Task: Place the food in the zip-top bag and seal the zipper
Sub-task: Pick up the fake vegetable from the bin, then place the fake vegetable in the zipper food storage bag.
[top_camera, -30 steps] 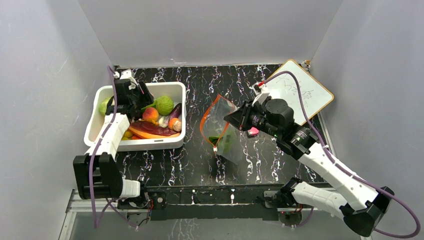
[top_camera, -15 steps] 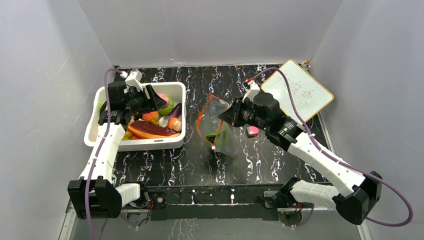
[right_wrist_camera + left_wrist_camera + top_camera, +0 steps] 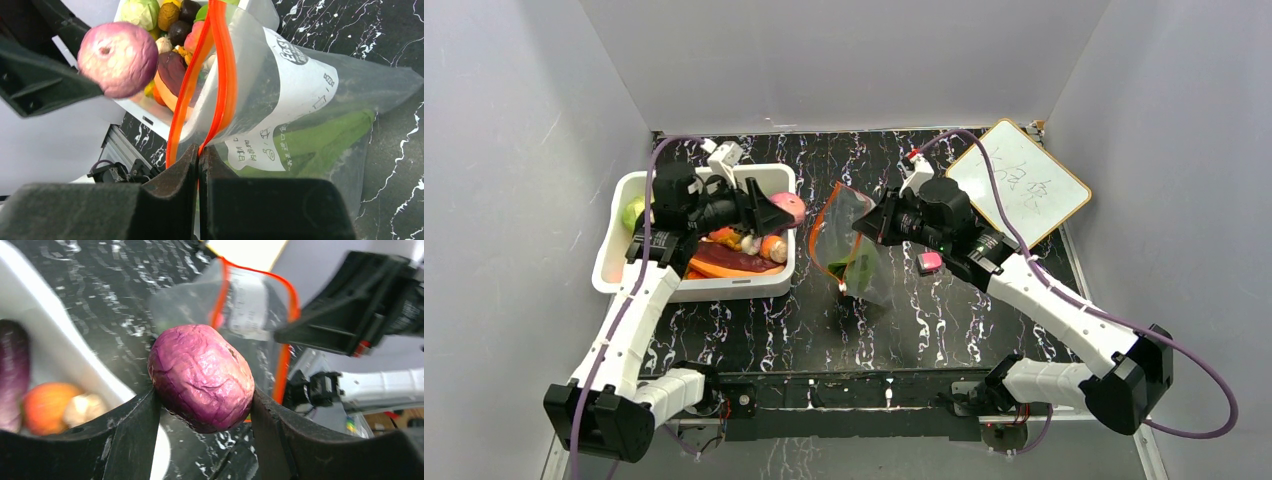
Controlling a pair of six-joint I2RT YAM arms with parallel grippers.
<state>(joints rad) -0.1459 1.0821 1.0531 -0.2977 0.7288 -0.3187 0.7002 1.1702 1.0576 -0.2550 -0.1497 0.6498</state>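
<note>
Gripping a purple toy vegetable [image 3: 200,372] midair near the open zip-top bag [image 3: 295,100], the left tool [image 3: 202,405] clamps a light, glossy, probably slippery piece, while the right tool [image 3: 200,165] pinches the zipper [image 3: 222,75], likely the firmest hold on that limp plastic.

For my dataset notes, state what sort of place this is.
Probably a robot test booth: plain grey walls box in a black marbled table, and the bin holds toy food.

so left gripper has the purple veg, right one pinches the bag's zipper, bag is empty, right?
Not empty: the zip-top bag holds a green vegetable, per the right wrist view. Left gripper does hold the purple vegetable; right gripper pinches the zipper.
</note>
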